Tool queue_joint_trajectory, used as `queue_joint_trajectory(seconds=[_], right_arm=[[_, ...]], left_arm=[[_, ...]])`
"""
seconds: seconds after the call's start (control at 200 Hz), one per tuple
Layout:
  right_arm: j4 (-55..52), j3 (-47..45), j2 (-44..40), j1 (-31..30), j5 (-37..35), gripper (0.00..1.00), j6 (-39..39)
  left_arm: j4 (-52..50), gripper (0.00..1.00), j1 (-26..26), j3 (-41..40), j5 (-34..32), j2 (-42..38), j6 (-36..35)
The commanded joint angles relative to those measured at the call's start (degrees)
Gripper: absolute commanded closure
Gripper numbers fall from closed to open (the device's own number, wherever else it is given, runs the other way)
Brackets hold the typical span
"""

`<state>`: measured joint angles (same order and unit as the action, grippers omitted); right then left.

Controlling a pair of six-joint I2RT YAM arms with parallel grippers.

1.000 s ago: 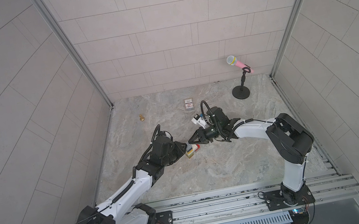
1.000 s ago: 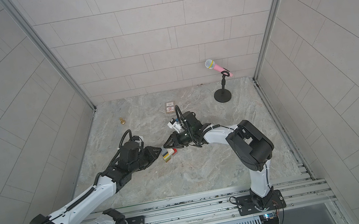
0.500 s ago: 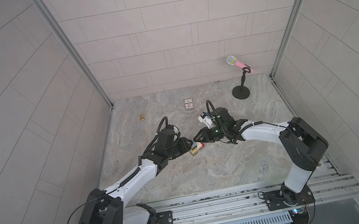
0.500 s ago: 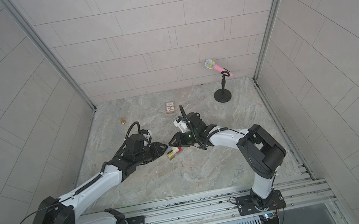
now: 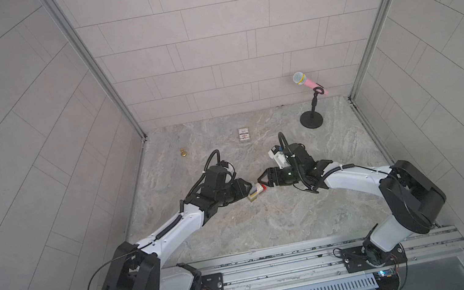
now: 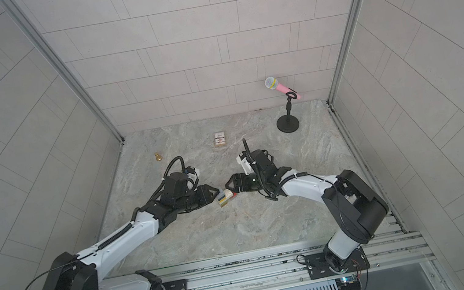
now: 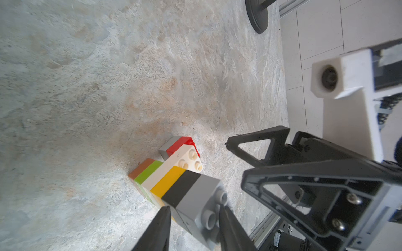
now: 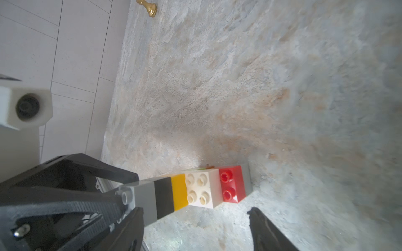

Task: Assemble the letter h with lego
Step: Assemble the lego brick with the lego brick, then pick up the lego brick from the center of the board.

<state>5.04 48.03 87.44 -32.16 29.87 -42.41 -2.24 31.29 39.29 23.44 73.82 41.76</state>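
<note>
left gripper [image 7: 193,209]: jaws flank the grey brick [image 7: 196,195] at the column's end, close on both sides; whether they clamp it cannot be told
right gripper [image 8: 195,228]: jaws spread wide, gripping nothing; one tip near the red brick [image 8: 231,184]
letter h [image 5: 254,192]: between the two grippers, near the middle of the table [image 5: 270,226]; column grey, black, yellow, white, green, brown; short red-and-grey leg off the white brick [image 8: 203,188]; brown end down on the table
box [image 5: 244,135]: flat, behind the grippers, well apart
pawn [image 5: 183,152]: upright, back left
microphone [image 5: 306,82]: on a stand, back right corner
</note>
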Motion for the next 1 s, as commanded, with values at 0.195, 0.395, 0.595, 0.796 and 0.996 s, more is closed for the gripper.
queue_joint_trajectory(seconds=[0.195,0.395,0.595,0.796,0.996], right_arm=[[2.59,-2.28,-4.2,1.17,-5.08,0.19,0.99],[0.86,-1.27,-1.98,2.16,-5.25,0.2,2.82],[2.77,-2.7,-1.82,2.44,-5.46,0.19,8.81],[9.53,-10.19,-4.86,2.28,-6.05,0.16,24.45],[-1.37,-5.88,-3.9,2.68,1.38,0.13,34.95]], left_arm=[[-6.81,0.39,0.22,3.49,-1.68,-2.45,-2.64],[-8.48,0.26,0.11,6.15,-3.75,-2.73,-3.29],[-9.5,0.23,0.09,7.99,-2.51,-3.8,-3.47],[-18.06,0.21,0.07,8.8,-4.0,-8.92,-6.78],[-26.0,0.04,0.02,11.21,-7.65,-15.52,-12.49]])
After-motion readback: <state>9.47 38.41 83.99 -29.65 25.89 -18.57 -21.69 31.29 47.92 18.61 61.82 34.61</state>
